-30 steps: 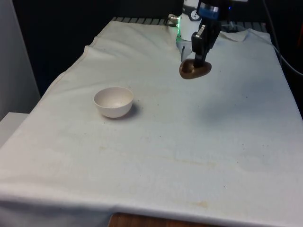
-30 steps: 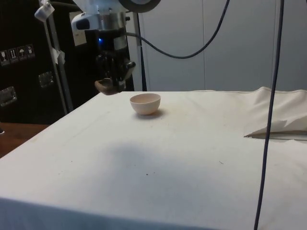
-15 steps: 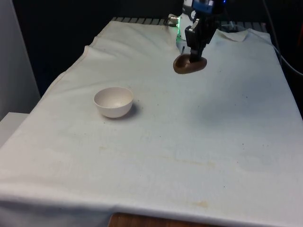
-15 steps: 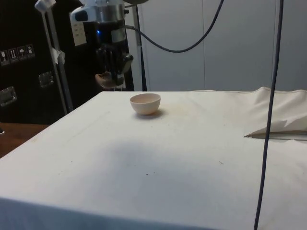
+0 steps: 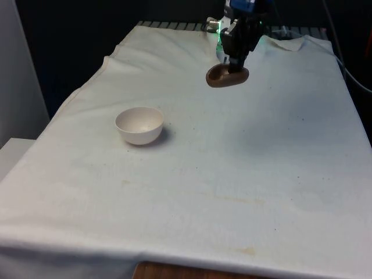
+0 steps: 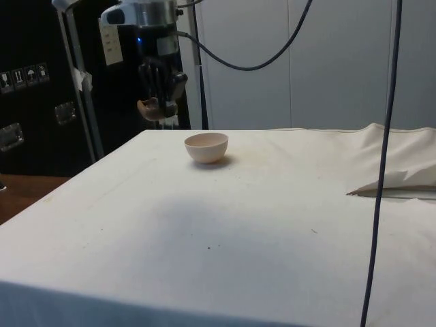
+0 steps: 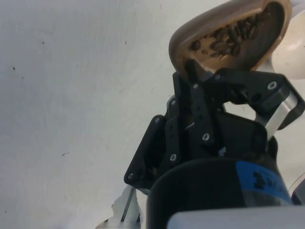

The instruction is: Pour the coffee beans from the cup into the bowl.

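A: Front view? 
B: The smooth round bowl sits alone on the creased white cloth; nothing stands between it and the brown cup held aloft, well apart.

A: Side view? 
B: The gripper hangs nearer the camera than the bowl.

A: Wrist view? 
B: The jaws are clamped on the cup's rim; dark coffee beans lie inside.

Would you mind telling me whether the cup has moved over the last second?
Yes. Held in the hand, the cup has risen and shifted toward the front view's left, closer to the bowl, which stayed put.
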